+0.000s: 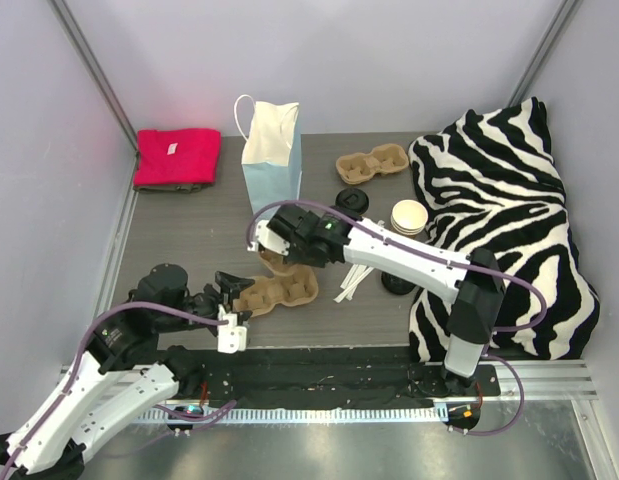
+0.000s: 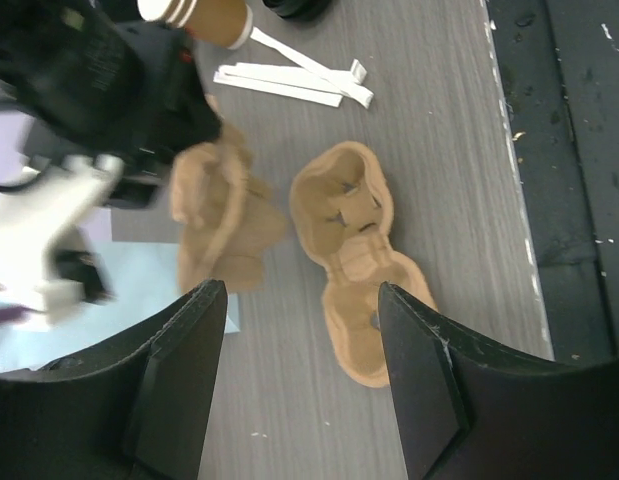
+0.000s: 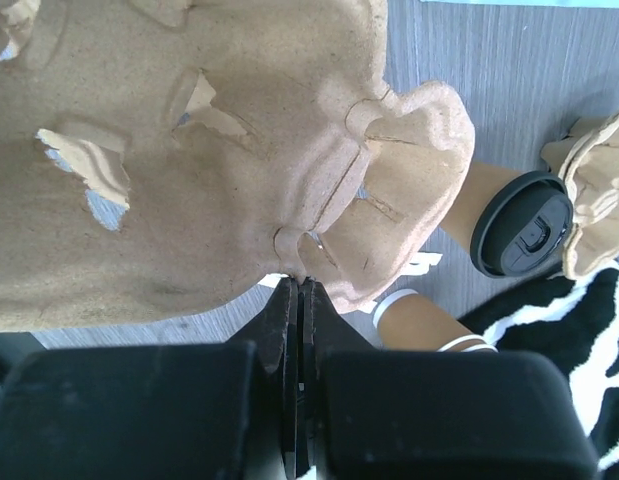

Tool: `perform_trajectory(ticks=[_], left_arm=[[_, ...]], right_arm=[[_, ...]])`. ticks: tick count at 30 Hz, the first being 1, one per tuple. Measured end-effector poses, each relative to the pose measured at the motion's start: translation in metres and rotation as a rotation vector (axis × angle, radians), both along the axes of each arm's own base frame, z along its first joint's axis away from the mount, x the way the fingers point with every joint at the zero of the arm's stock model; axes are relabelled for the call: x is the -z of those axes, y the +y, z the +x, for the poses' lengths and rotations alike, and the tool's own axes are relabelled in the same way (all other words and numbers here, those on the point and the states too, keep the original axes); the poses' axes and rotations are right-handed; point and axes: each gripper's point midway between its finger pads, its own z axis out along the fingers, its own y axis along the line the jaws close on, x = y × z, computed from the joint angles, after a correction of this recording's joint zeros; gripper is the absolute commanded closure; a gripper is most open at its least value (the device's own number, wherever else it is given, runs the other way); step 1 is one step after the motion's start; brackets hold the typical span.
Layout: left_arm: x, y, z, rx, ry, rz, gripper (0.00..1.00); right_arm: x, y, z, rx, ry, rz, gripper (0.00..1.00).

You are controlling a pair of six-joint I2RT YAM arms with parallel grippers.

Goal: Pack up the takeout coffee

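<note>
Brown pulp cup carrier (image 3: 239,150) is being pinched at its edge by the right pincer (image 3: 299,285), pressed together on it. The left pincer (image 2: 301,292) is hanging spread before a second carrier (image 2: 354,260) on the counter (image 2: 439,120). The black-lidded takeout coffee (image 1: 351,200) is sitting at two o'clock from the right pincer, near the blue paper bag (image 1: 271,165).

Table (image 1: 189,240): grey, fine wood-grain streaks.
Cloth (image 1: 176,157): solid red.
Paper bag (image 1: 272,180): light blue, with white top and handles.
Blanket (image 1: 499,210): black-and-white zebra stripes.
Rear carrier (image 1: 371,162), front carrier (image 1: 289,292) and pinched carrier (image 3: 189,150): plain brown pulp, unpatterned.
Takeout coffee (image 3: 522,225): tan body, black lid.
Open cup (image 1: 410,217): tan with a pale rim.
Loose lid (image 1: 397,284): black.
Paper strips (image 2: 289,85): white.
Left arm (image 1: 99,400) and right arm (image 1: 409,255): white links, black joints.
Cable (image 1: 139,312): purple.
</note>
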Motion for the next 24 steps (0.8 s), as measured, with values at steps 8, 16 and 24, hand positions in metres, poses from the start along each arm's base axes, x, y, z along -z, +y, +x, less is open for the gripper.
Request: perform_trajectory(ticks=[8,16,24], left_arm=[[0.006,0.008,-0.007,-0.060,0.065,-0.023,0.33],[0.011,0.008,-0.003,-0.120,0.141,-0.035,0.33],[0.023,0.005,0.007,-0.241,0.281,-0.034,0.28]], right_arm=[[-0.069,-0.058,0.095,0.220,-0.082,0.173,0.99],[-0.119,-0.158,0.146,0.325,-0.235,0.146,0.99],[-0.063,-0.199,0.226,0.312,-0.251,-0.033,0.99]])
